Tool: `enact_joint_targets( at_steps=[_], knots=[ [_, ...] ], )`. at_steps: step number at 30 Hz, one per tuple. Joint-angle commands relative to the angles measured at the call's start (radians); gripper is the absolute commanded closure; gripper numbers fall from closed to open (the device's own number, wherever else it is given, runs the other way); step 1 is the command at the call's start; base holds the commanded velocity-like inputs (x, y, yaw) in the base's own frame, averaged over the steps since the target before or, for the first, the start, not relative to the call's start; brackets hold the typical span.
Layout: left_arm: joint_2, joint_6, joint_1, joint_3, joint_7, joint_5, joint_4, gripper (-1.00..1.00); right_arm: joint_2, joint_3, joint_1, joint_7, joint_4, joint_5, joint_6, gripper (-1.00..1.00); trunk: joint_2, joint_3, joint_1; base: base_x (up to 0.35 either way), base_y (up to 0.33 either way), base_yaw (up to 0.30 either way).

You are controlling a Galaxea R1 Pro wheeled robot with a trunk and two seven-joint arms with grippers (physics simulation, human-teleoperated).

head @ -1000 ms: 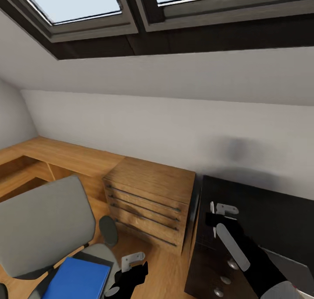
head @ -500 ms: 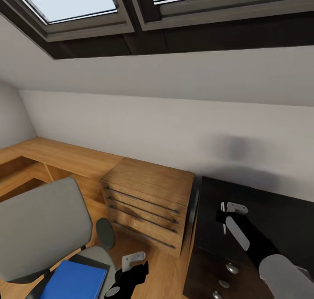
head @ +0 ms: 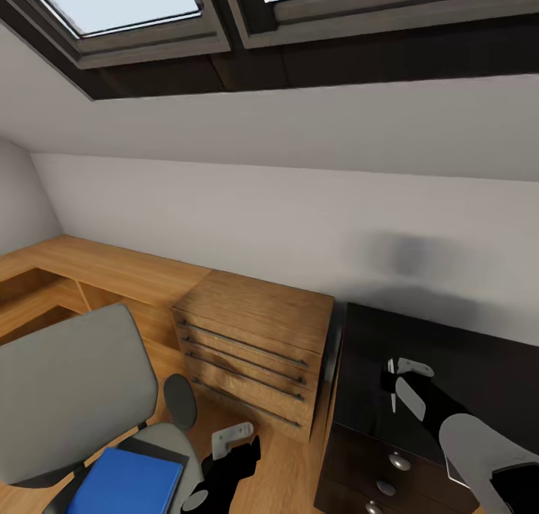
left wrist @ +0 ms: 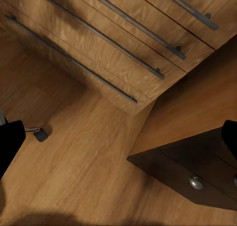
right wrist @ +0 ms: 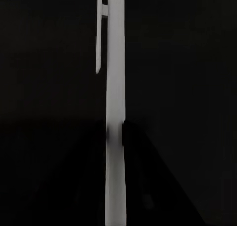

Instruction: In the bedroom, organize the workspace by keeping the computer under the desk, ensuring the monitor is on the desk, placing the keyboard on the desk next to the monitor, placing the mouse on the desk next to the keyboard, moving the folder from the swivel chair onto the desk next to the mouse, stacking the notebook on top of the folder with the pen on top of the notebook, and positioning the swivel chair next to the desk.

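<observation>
Above desk (head: 479,364), right gripper (head: 394,385) clamps pen (head: 393,395) level.

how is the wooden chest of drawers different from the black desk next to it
The wooden drawer chest is light, grained wood, while the desk is glossy black. The chest's drawers have long, thin dark bar handles; the desk's drawers have round silver knobs. In the head view the chest's top sits slightly higher than the desk's top. Both stand side by side against the sloping white wall and have stacked drawers.
</observation>
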Motion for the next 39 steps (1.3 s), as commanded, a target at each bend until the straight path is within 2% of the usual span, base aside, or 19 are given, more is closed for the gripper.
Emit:
enact_joint_targets(
  at_steps=[1, 5, 11, 39],
  knots=[
    [0.001, 0.004, -0.001, -0.003, 0.009, 0.003, -0.003, -1.0, 0.003, 0.008, -0.001, -0.008, 0.004, -0.018, 0.008, 1.0, -0.009, -0.005, 0.004, 0.0, 0.0, 0.0],
    [0.001, 0.003, 0.0, -0.003, 0.013, 0.003, -0.005, -1.0, 0.02, 0.008, -0.001, -0.009, 0.014, -0.029, 0.012, 1.0, -0.037, -0.017, 0.02, 0.0, 0.0, 0.0],
    [0.001, 0.003, 0.0, -0.003, 0.014, 0.003, -0.006, -1.0, 0.03, 0.008, -0.001, -0.009, 0.018, -0.033, 0.013, 1.0, -0.079, -0.036, 0.043, 0.0, 0.0, 0.0],
    [0.001, 0.003, 0.0, -0.003, 0.016, 0.003, -0.005, -1.0, 0.032, 0.008, -0.001, -0.011, 0.017, -0.032, 0.004, 1.0, -0.275, -0.124, 0.15, 0.0, 0.0, 0.0]
  ],
)
